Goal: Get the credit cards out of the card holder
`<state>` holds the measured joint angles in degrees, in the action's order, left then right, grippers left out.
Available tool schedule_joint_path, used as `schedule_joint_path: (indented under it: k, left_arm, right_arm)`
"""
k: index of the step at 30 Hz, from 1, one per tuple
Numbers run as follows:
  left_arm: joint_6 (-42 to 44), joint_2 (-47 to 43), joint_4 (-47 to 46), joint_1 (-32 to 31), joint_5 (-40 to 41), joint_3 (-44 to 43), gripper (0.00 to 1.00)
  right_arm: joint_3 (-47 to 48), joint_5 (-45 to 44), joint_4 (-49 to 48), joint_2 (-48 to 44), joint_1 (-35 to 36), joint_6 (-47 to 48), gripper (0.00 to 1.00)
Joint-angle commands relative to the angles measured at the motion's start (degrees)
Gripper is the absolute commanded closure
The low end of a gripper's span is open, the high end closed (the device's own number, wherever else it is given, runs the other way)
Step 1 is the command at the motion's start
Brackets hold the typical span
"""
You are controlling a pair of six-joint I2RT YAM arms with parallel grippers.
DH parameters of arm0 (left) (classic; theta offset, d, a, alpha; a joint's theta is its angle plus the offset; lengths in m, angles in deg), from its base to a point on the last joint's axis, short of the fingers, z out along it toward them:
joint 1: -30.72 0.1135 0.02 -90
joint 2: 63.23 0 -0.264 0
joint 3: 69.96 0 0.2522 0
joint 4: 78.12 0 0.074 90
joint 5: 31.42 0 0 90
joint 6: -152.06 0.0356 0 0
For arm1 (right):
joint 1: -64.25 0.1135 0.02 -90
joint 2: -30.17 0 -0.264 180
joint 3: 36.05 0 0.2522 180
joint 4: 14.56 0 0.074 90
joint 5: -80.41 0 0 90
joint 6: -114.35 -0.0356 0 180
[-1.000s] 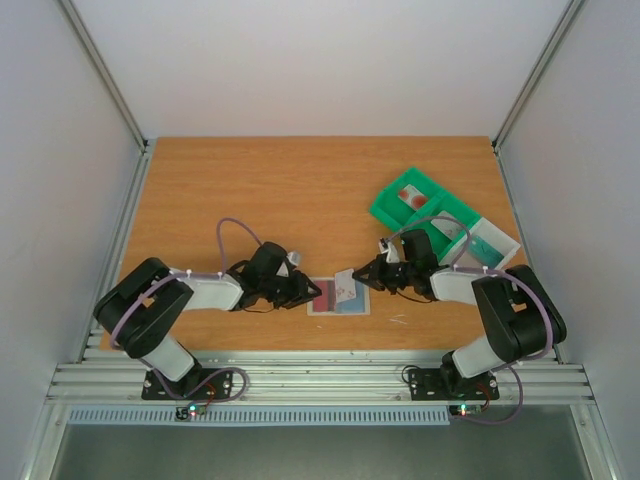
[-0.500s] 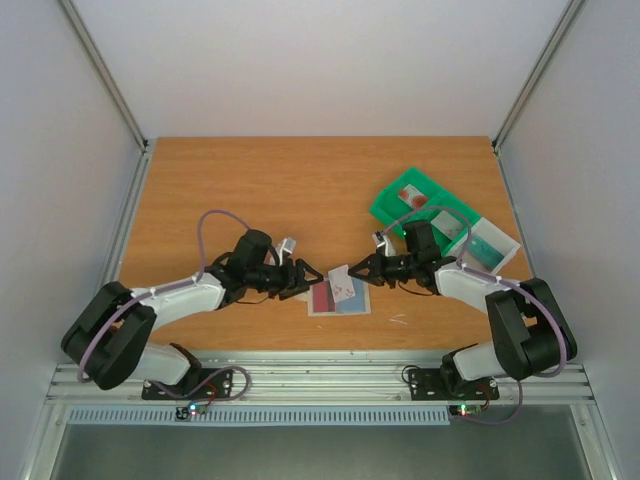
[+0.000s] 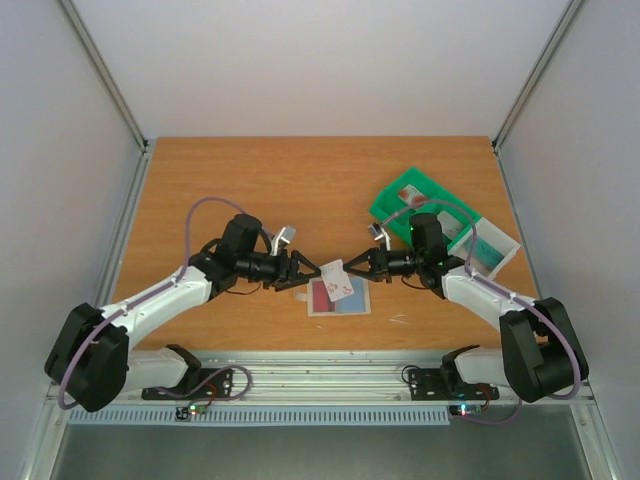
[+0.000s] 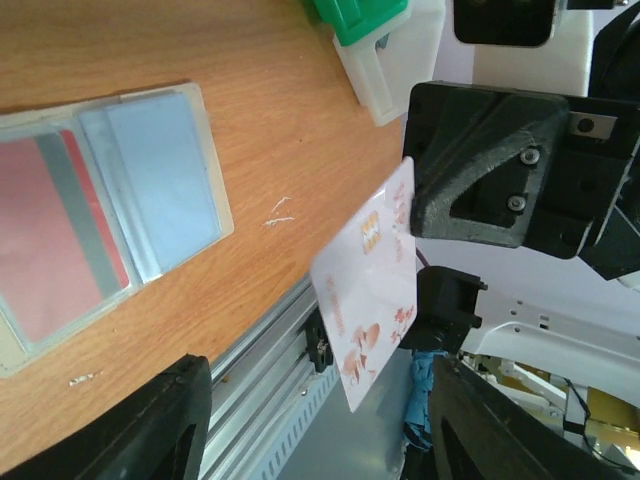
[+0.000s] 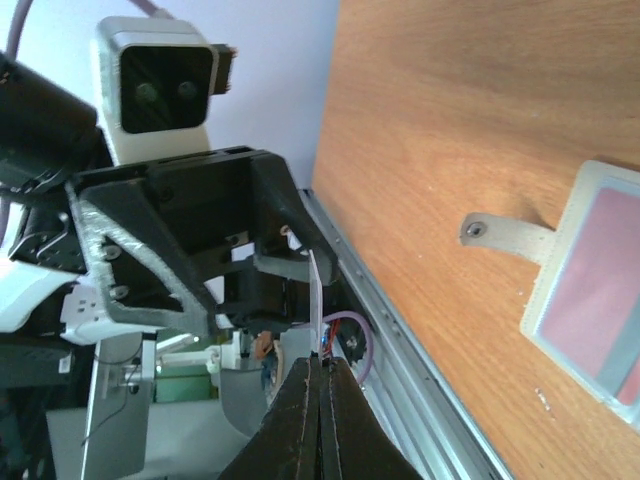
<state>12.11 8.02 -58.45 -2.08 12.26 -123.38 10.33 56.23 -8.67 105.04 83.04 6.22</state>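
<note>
The brown wood-grain counter point(image 3: 300, 180) carries everything. The left arm point(image 3: 150, 295) and right arm point(image 3: 490, 295) reach forward and inward from the near edge. Their elbows are out to the sides and their wrists are levelled at each other, so they meet nose to nose above the counter's near middle.

A bright green plastic compartment tray point(image 3: 400, 200) sits at the back right, beyond the right arm.

The pale beige flat rectangular card holder point(image 3: 338, 300) lies face up on the counter just nearer than that meeting point. Its long axis runs left to right along the near edge, and a small tab point(image 5: 500, 235) lies flat on the wood. A pinkish-red plastic card point(image 4: 55, 240) fills its left pocket and a blue-grey plastic card point(image 4: 160, 170) its right.

A white plastic card with red print point(image 4: 370, 290) is held in the air above the holder. Its long axis runs roughly front to back between the grippers. The right jaws are pressed together on one long edge. The left jaws stand apart, and the card's free edge reaches the gap between them, clear of both.
</note>
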Motion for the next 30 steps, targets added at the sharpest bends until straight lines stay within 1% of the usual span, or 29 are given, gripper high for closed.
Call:
schedule_joint_path:
  k: [1, 5, 7, 9, 10, 12, 16, 18, 20, 23, 25, 30]
  left_arm:
    - [1.12, 0.19, 0.26, 0.50, -2.95, -0.01, 0.41]
    - [-4.46, 2.53, -11.28, 0.45, -7.31, 2.99, 0.45]
    - [-7.26, 3.12, -16.52, 0.45, -8.62, 4.44, 0.46]
    - [-9.83, 3.47, -21.45, 0.45, -9.55, 5.46, 0.51]
    - [-11.03, 3.68, -22.30, 0.45, -9.91, 5.55, 0.55]
    - [-11.53, 3.89, -22.61, 0.45, -10.25, 5.64, 0.68]
    - [-11.72, 4.18, -23.30, 0.45, -10.36, 6.01, 0.97]
    - [-12.13, 4.93, -24.30, 0.45, -10.51, 6.17, 0.99]
    - [-14.16, 5.93, -28.64, 0.50, -11.16, 7.11, 0.99]
    - [-17.34, 7.06, -34.42, 0.45, -11.04, 8.42, 0.99]
    - [-19.92, 7.53, -37.70, 0.52, -10.23, 9.22, 1.00]
    - [-22.14, 8.08, -39.81, 0.45, -4.75, 10.12, 1.00]
  right_arm:
    - [1.80, 3.78, 0.57, -1.88, 1.37, 0.44, 0.99]
    - [3.51, 3.50, 4.75, -2.35, 3.67, 2.98, 0.99]
    - [4.71, 2.53, 8.57, -2.08, 4.92, 5.96, 0.99]
    - [5.45, 1.68, 10.39, -1.85, 5.68, 7.18, 0.99]
    - [5.47, 1.59, 10.33, -1.77, 5.87, 7.15, 0.99]
    - [5.52, 1.38, 10.11, -1.72, 6.00, 7.06, 0.99]
    - [6.05, 1.13, 10.77, -1.31, 6.00, 7.32, 0.99]
    - [6.08, 0.12, 11.49, -1.39, 6.00, 7.48, 0.99]
    - [6.62, -2.58, 14.12, -1.74, 6.01, 8.32, 0.96]
    - [6.25, -7.25, 16.43, -3.62, 6.00, 7.73, 0.88]
    - [5.62, -9.84, 16.13, -5.40, 6.00, 5.54, 0.77]
    - [3.43, -16.02, 13.88, -10.24, 6.00, -2.79, 0.63]
